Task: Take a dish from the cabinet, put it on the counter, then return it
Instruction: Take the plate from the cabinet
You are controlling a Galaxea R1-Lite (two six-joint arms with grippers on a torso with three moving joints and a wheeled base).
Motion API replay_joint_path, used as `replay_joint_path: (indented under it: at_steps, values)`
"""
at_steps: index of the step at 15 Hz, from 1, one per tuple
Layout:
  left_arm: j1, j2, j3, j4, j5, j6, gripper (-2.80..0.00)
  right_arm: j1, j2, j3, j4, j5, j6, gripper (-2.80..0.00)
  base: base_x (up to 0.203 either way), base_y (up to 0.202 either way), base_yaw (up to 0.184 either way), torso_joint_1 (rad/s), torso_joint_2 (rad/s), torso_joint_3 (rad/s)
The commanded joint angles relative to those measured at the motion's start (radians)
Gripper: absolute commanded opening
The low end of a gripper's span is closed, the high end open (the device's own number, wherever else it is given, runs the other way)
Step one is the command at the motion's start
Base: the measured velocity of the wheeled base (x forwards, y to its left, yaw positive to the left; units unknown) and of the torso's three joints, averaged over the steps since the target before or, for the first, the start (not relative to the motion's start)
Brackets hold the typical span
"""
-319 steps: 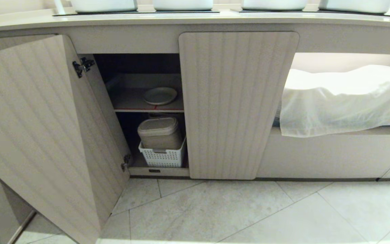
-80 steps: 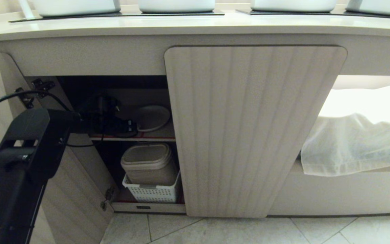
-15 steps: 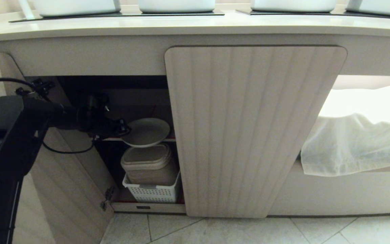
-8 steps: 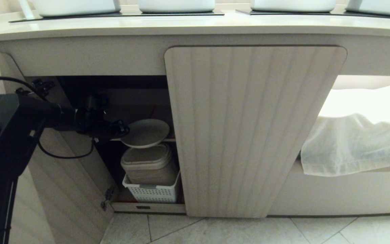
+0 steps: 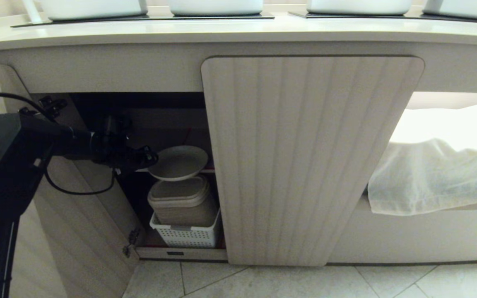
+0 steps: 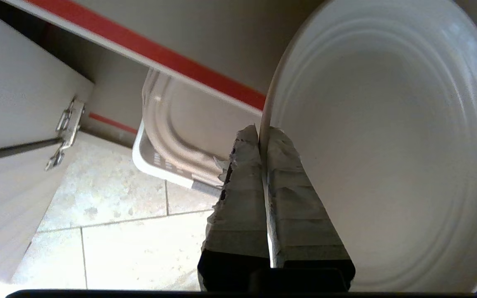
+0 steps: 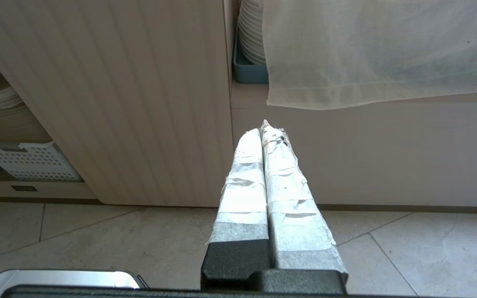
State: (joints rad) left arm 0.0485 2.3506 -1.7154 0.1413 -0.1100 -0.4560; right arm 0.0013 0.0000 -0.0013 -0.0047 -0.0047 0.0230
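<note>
At the open left side of the cabinet (image 5: 311,157) | left hand (image 5: 149,157) clamps the plate (image 5: 178,162) by its near rim | plate hangs at the red-edged shelf (image 6: 151,49) front, above the lidded bin (image 5: 182,200) in a white basket (image 5: 186,236) | right hand (image 7: 263,136) pressed together, empty, low over floor tiles (image 7: 97,236) | tabletop (image 5: 238,31) above.
</note>
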Motion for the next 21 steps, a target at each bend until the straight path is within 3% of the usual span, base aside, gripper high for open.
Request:
replay_joint_path:
  at_steps: [1,17,21]
  values:
    - [0.002,-0.011,0.018,0.000,-0.004,-0.003,-2.80,0.000,0.000,0.000,0.000,0.000,0.000,-2.80,0.000,0.000,0.000,0.000,0.00,0.000]
    - [0.015,-0.165,0.247,-0.009,-0.045,-0.015,-2.80,0.000,0.000,0.001,0.000,0.000,0.000,-2.80,0.000,0.000,0.000,0.000,0.00,0.000]
    - [0.016,-0.225,0.314,-0.010,-0.081,-0.013,-2.80,0.000,0.000,0.000,0.000,0.000,0.000,-2.80,0.000,0.000,0.000,0.000,0.00,0.000]
